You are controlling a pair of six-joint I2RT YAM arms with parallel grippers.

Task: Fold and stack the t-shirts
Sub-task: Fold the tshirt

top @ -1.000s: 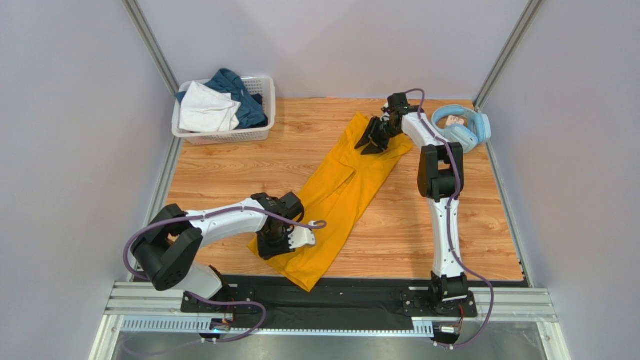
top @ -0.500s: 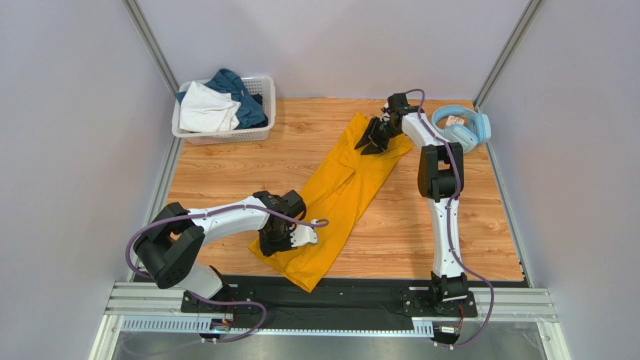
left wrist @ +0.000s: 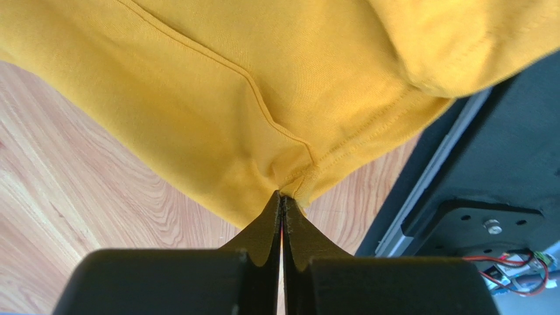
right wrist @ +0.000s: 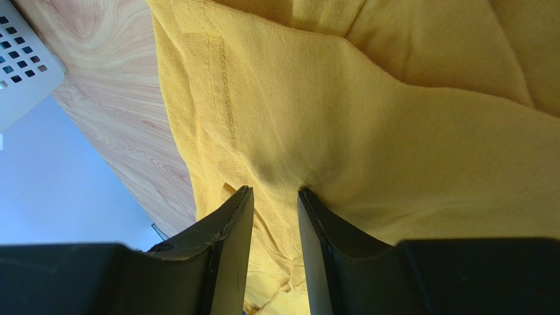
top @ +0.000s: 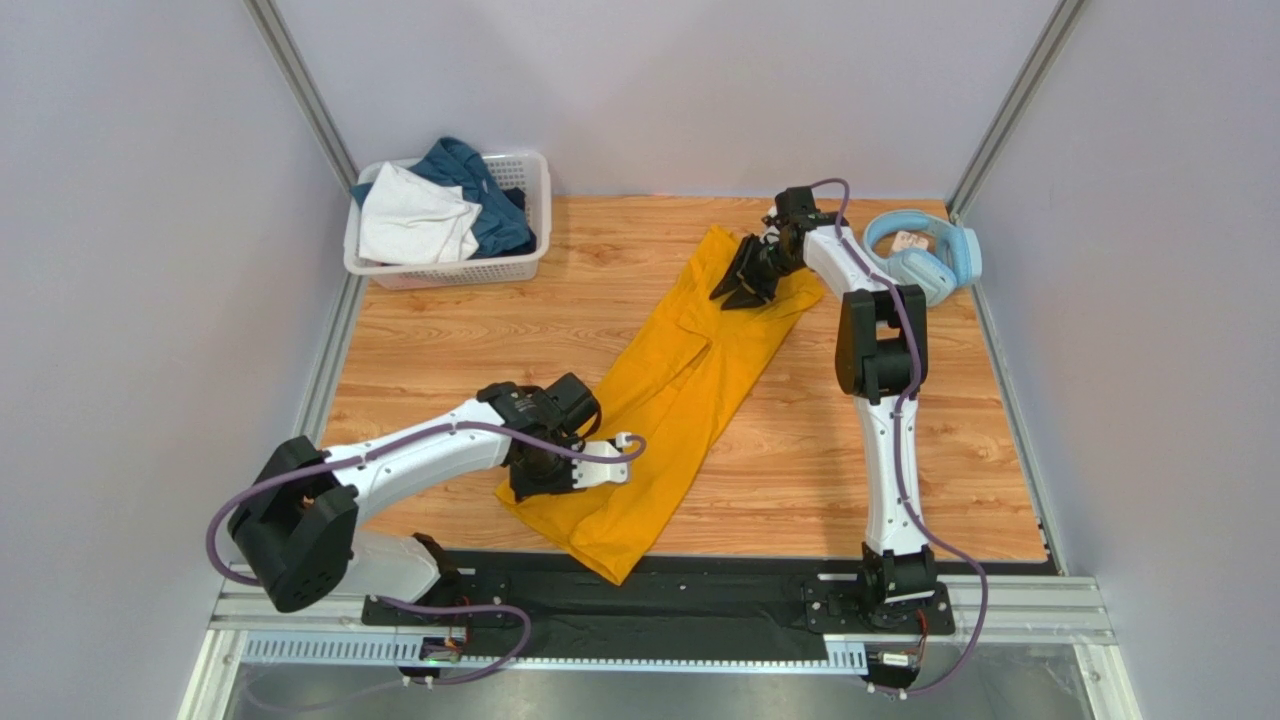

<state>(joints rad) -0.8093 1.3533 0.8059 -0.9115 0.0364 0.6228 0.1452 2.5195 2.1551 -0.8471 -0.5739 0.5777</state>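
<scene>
The mustard-yellow t-shirt (top: 684, 375) lies in a long diagonal strip on the wooden table, from the far right to the near edge. My left gripper (top: 538, 477) is shut on its near left hem; the left wrist view shows the cloth (left wrist: 263, 65) pinched at the closed tips (left wrist: 282, 195). My right gripper (top: 741, 282) is at the far end, its fingers part open over the shirt (right wrist: 394, 131), with no fold gripped between the tips (right wrist: 275, 190). A white garment (top: 413, 222) and a dark teal-blue one (top: 478, 180) lie in the basket.
The white lattice basket (top: 451, 273) stands at the far left corner; its corner also shows in the right wrist view (right wrist: 16, 65). Light-blue headphones (top: 924, 248) lie at the far right. The black base plate (left wrist: 499, 131) runs along the near edge under the shirt's tip.
My left arm has swung its elbow out to the left, and its gripper has shifted slightly left and away with the hem. The right arm has not moved.
</scene>
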